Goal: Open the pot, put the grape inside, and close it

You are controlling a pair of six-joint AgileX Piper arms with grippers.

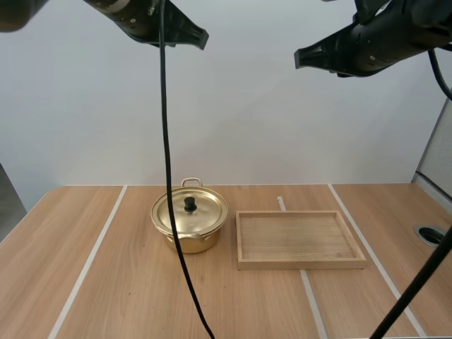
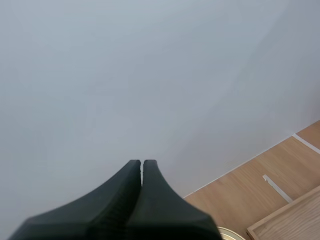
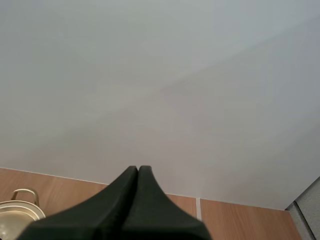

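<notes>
Illumination is bright, even and diffuse; the lid (image 1: 207, 211) carries soft highlights, centre-left of frame; shadows under pot (image 1: 191, 244) and tray (image 1: 300, 239) are faint.

The pot (image 1: 192, 244) is gold-coloured metal, polished and glossy. Its lid (image 1: 201, 215) has the same bright sheen and carries a matt black knob (image 1: 190, 204). The tray (image 1: 300, 264) is pale wood with plain grain and a matt finish. The table (image 1: 42, 240) has a smooth, dull wood-grain surface. The left gripper (image 2: 142, 164) and the right gripper (image 3: 138, 169) look like matt black plastic.
</notes>
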